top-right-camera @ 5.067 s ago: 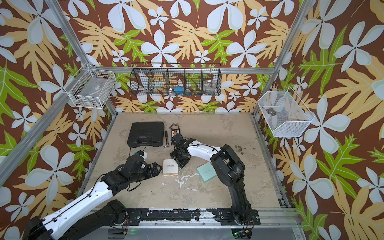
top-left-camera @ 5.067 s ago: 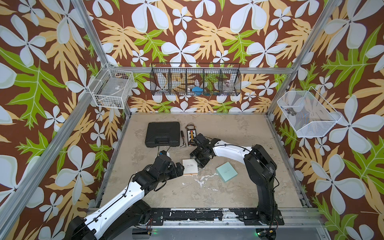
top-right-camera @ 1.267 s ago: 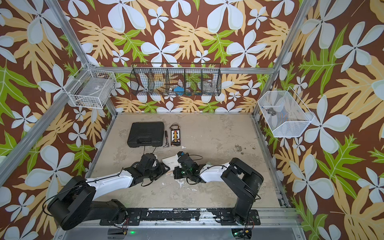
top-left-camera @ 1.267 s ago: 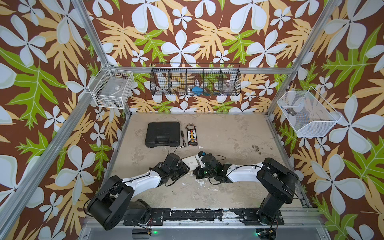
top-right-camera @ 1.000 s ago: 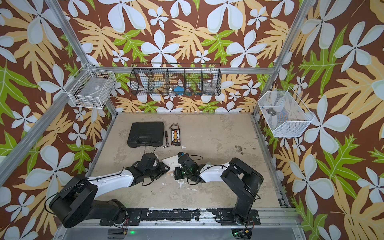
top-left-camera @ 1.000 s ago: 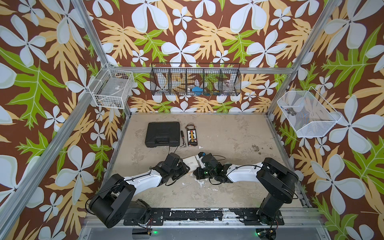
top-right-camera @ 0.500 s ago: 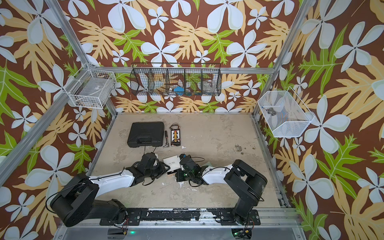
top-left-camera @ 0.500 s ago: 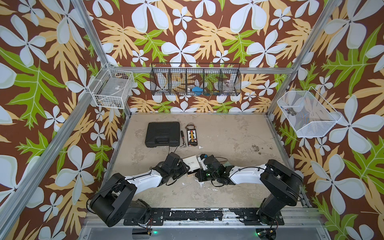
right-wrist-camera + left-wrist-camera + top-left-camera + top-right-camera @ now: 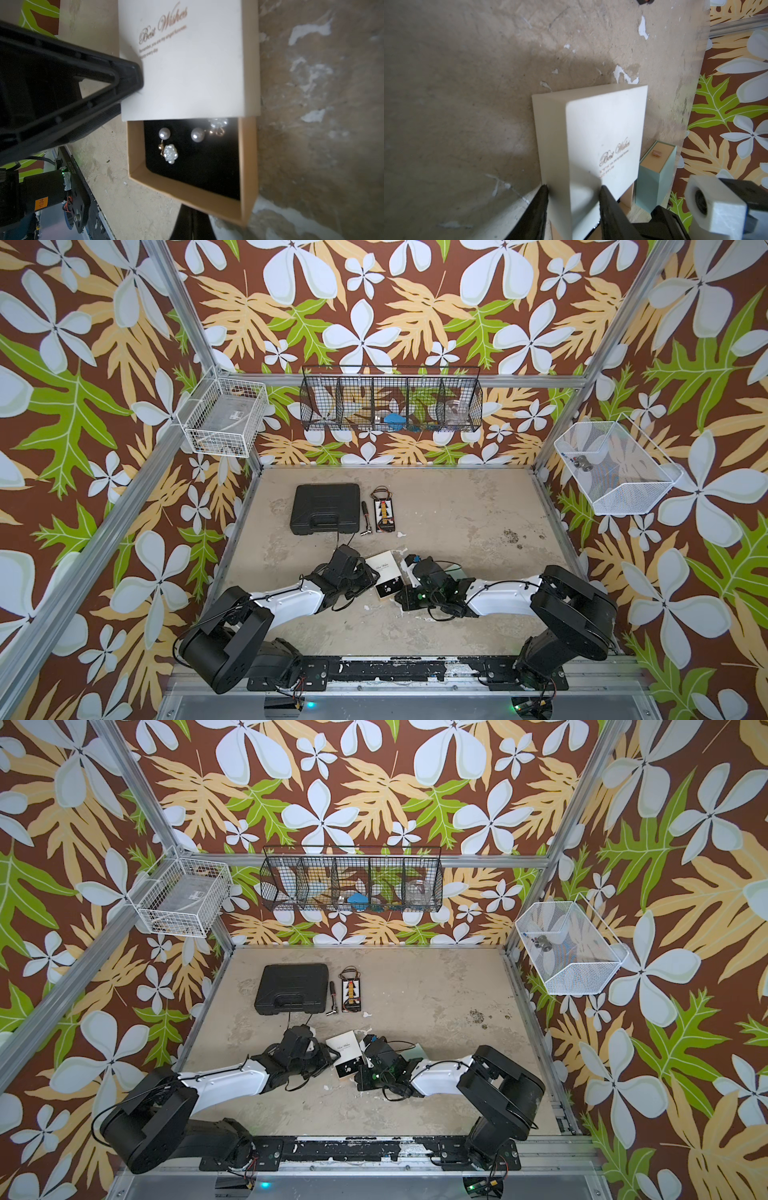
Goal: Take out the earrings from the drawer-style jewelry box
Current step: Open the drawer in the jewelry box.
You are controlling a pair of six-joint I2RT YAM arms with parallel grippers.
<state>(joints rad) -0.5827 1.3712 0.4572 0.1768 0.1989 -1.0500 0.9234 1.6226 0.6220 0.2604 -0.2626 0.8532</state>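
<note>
Left gripper (image 9: 573, 195) is clamped across the jewelry box's white sleeve (image 9: 602, 128), while the right gripper (image 9: 194, 216), jaws closed, sits at the front wall of the half-open kraft drawer (image 9: 187, 195), where the pearl-and-flower earrings (image 9: 169, 152) lie on black lining (image 9: 207, 166). A hard tug could tip the drawer as it clears the sleeve and spill them. One flower piece (image 9: 218, 123) sits partly under the sleeve's edge and might snag.
</note>
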